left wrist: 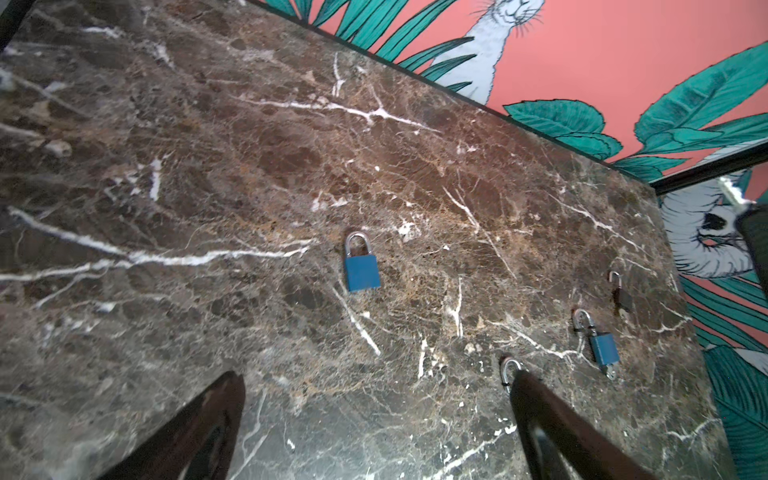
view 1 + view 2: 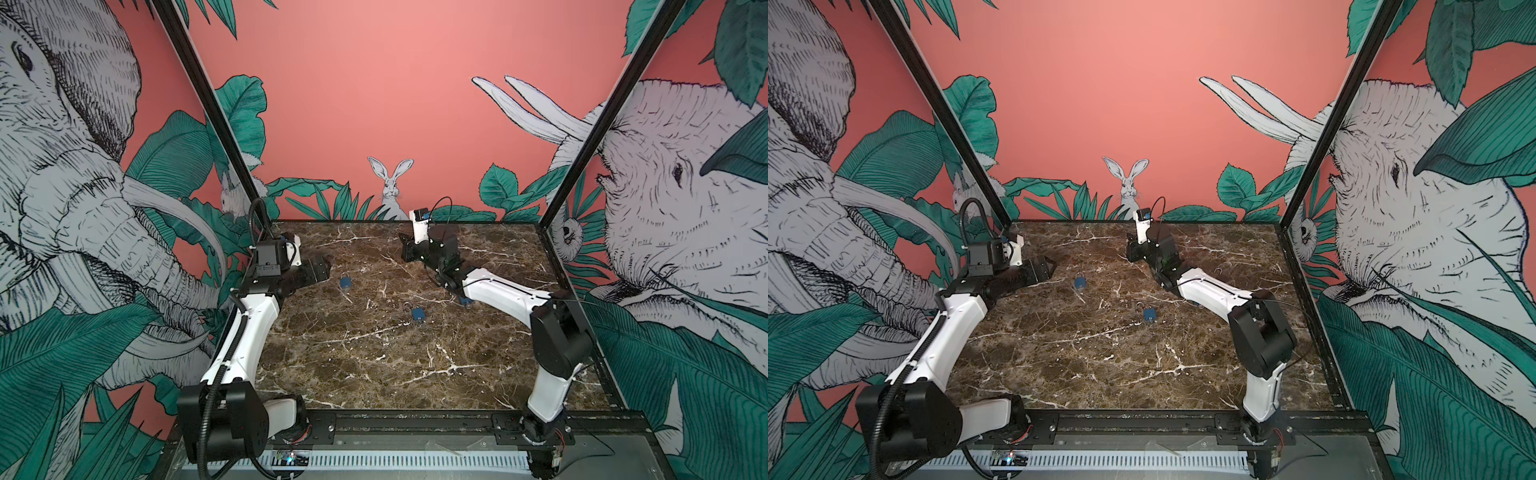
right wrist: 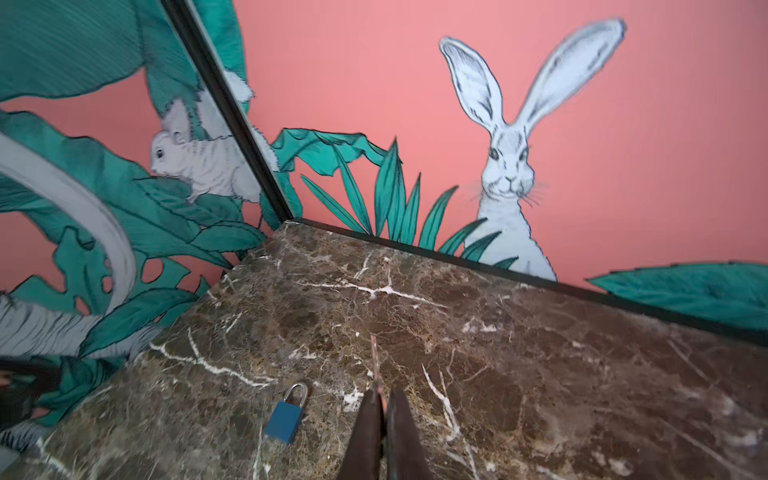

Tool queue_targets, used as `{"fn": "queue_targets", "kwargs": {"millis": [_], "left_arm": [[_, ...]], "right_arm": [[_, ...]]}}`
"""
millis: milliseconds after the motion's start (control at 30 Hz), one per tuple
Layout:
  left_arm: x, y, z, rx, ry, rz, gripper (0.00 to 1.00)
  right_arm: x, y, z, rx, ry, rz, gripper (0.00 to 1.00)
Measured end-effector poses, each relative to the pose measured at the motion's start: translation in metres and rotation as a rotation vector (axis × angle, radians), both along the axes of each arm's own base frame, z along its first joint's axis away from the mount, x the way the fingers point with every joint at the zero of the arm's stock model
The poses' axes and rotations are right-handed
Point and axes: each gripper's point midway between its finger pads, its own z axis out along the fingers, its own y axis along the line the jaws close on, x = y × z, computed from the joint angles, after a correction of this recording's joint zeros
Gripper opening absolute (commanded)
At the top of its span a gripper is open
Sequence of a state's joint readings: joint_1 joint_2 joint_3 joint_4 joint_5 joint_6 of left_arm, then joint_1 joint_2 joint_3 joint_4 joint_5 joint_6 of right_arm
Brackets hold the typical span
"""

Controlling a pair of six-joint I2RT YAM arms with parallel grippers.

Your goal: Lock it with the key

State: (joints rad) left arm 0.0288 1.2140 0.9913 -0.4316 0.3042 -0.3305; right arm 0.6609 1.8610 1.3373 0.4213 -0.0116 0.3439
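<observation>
A blue padlock (image 2: pixel 345 281) (image 2: pixel 1079 282) lies flat on the marble table, its silver shackle closed in the left wrist view (image 1: pixel 361 266). My left gripper (image 2: pixel 325 269) (image 1: pixel 377 374) hovers just left of it, open wide and empty. My right gripper (image 2: pixel 404 246) (image 3: pixel 384 392) is raised behind and to the right of that padlock (image 3: pixel 286 415). It is shut on the key (image 3: pixel 375 363), whose thin blade sticks out past the fingertips and points away over bare marble.
A second blue padlock (image 2: pixel 417 312) (image 1: pixel 603 348) with an open shackle lies mid-table. Another (image 2: pixel 466 301) shows under the right forearm. One shackle (image 1: pixel 509 368) peeks out beside the right finger of my left gripper. Black frame posts and walls bound the table (image 2: pixel 374 374).
</observation>
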Motion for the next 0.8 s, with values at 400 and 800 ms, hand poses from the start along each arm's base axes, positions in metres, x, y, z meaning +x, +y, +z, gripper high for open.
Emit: {"fn": "queue_targets", "kwargs": {"millis": [400,800], "left_arm": [[-0.049,0.01,-0.031,-0.007,-0.013,0.099,0.99],[-0.06,0.002,-0.028,-0.067,-0.034,0.084,0.99]], "right_arm": [[0.012,0.024,-0.104,0.342,0.236,-0.243,0.0],[0.016,0.082,-0.147,0.512,0.437,-0.113,0.0]]}}
